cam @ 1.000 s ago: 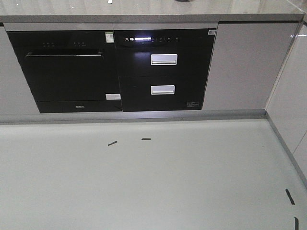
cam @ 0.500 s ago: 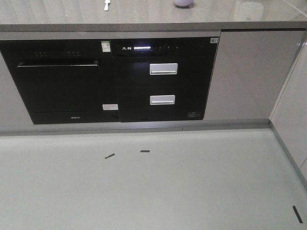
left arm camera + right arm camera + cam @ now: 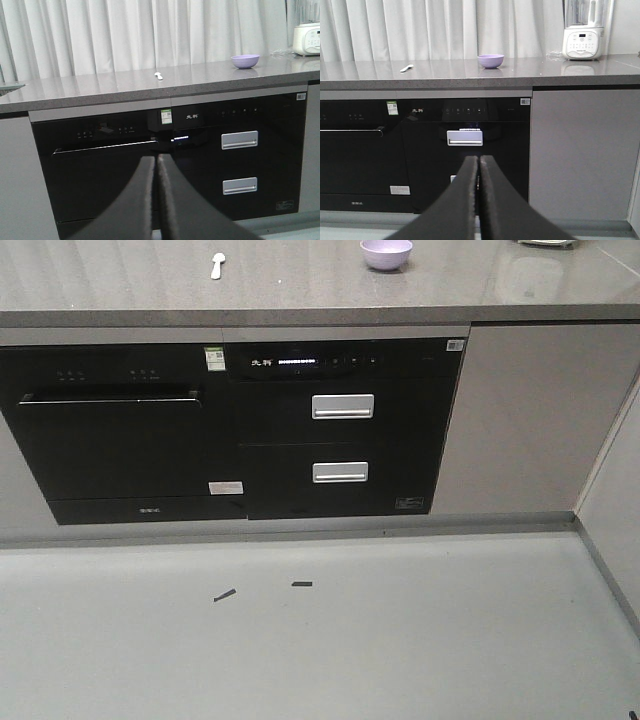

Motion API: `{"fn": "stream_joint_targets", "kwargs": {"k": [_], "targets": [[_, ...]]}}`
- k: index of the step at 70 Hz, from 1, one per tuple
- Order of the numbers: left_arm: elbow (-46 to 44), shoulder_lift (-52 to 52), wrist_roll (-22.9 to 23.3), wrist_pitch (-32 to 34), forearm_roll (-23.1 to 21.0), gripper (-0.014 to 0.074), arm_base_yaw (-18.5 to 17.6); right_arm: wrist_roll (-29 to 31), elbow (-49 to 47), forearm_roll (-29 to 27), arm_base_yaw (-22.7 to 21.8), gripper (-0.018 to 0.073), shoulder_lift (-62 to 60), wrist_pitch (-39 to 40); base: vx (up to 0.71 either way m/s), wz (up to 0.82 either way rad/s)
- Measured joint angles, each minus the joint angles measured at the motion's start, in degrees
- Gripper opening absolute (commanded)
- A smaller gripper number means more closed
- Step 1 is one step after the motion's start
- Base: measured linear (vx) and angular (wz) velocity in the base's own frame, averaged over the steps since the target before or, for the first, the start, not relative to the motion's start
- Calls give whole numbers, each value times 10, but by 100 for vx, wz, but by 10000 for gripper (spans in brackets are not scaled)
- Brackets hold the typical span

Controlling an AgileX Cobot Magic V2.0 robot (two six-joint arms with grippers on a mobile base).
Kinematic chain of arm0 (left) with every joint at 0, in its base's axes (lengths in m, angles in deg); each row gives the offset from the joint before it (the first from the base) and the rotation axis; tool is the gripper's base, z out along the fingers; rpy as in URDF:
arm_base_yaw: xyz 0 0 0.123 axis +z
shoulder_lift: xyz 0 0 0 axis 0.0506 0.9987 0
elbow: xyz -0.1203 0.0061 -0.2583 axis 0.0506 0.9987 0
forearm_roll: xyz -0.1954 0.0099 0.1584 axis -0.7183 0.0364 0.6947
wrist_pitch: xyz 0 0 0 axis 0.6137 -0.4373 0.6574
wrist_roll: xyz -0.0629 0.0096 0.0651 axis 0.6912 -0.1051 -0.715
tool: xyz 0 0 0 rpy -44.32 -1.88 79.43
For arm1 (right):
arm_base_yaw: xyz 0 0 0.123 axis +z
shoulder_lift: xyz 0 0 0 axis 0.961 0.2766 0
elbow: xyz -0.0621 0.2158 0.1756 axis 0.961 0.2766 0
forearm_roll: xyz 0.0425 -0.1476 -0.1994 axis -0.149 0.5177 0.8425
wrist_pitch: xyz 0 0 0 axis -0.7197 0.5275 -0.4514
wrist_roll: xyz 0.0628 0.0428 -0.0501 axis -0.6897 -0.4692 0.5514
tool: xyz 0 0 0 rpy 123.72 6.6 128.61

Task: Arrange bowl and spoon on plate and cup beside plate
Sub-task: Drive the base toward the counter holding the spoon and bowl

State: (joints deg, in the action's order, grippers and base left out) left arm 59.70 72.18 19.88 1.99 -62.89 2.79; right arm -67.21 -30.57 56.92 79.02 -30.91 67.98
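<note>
Bowl (image 3: 386, 253): sitting on the counter (image 3: 300, 290), well apart from the spoon (image 3: 217, 265).
Left gripper (image 3: 156, 157): pressing shut, holding nothing.
Right gripper (image 3: 479, 158): pressing shut, holding nothing.
Doing it well: rolling close first, lifting arms above the counter, opening fingers before reaching.

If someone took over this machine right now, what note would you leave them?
Left tool: shut, empty.
Right tool: shut, empty.
The bowl and spoon lie apart on the counter.
No plate or cup is in view.
Nothing is arranged yet; every step is left.
</note>
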Motion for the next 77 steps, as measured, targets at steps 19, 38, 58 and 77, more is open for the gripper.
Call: {"fn": "stream_joint_targets", "kwargs": {"k": [19, 38, 58, 77], "targets": [[0, 0, 0, 0, 0, -6, 0, 0, 0, 0, 0, -9, 0, 0, 20, 1], [0, 0, 0, 0, 0, -6, 0, 0, 0, 0, 0, -9, 0, 0, 20, 3], [0, 0, 0, 0, 0, -6, 0, 0, 0, 0, 0, -9, 0, 0, 21, 3], [0, 0, 0, 0, 0, -6, 0, 0, 0, 0, 0, -9, 0, 0, 24, 1]]}}
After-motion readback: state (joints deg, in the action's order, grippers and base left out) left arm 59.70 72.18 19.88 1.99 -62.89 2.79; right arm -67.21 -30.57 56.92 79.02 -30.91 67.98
